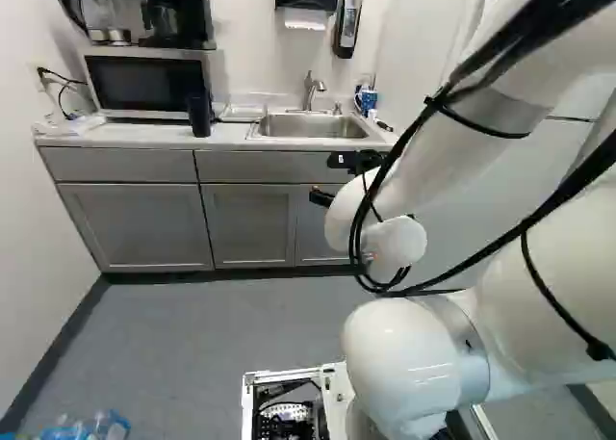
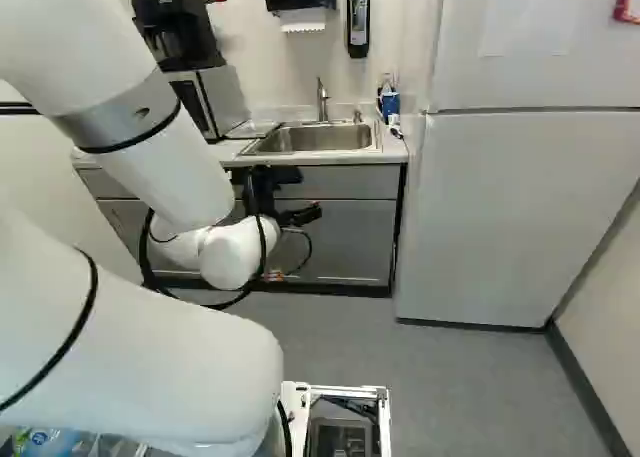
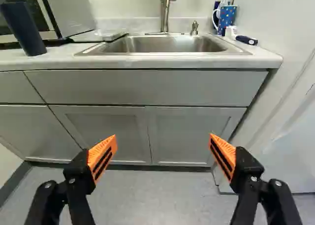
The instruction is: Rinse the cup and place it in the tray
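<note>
the gripper [image 3: 163, 136] is spread wide, with nothing between its fingers. the tall dark cup [image 3: 23, 29] stands on the counter [image 3: 150, 62] left of the sink [image 3: 162, 46]; likely light, stiff and slippery when wet, best held around its middle.

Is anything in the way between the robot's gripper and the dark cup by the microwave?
Nothing visible stands between the open gripper and the dark cup, which stands near the counter's front edge.
</note>
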Robot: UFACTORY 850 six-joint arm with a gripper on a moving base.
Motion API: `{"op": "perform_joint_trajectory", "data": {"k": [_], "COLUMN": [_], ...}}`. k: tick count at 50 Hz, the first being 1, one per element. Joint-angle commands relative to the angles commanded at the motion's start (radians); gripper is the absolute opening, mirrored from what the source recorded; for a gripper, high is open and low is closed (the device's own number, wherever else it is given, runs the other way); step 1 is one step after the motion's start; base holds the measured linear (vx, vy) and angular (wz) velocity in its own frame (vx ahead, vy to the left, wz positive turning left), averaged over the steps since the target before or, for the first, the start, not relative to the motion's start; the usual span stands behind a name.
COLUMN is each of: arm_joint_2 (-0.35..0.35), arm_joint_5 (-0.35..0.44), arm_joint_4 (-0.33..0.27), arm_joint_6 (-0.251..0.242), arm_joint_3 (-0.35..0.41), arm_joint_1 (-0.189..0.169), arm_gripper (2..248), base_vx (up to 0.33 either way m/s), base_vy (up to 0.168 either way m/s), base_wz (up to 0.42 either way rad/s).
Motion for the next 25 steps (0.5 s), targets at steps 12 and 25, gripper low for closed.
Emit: {"op": "perform_joint_trajectory", "data": {"k": [12, 25], "arm_joint_2": [0.000, 0.000], "arm_joint_5": [0.000, 0.000], "arm_joint_4": [0.000, 0.000], "arm_joint_6": [0.000, 0.000], "arm_joint_3": [0.000, 0.000], "arm_joint_1": [0.000, 0.000], "arm_gripper": [247, 247], "base_vx": [0.000, 0.000], "base_vy": [0.000, 0.000], "base_wz": [0.000, 0.000]}}
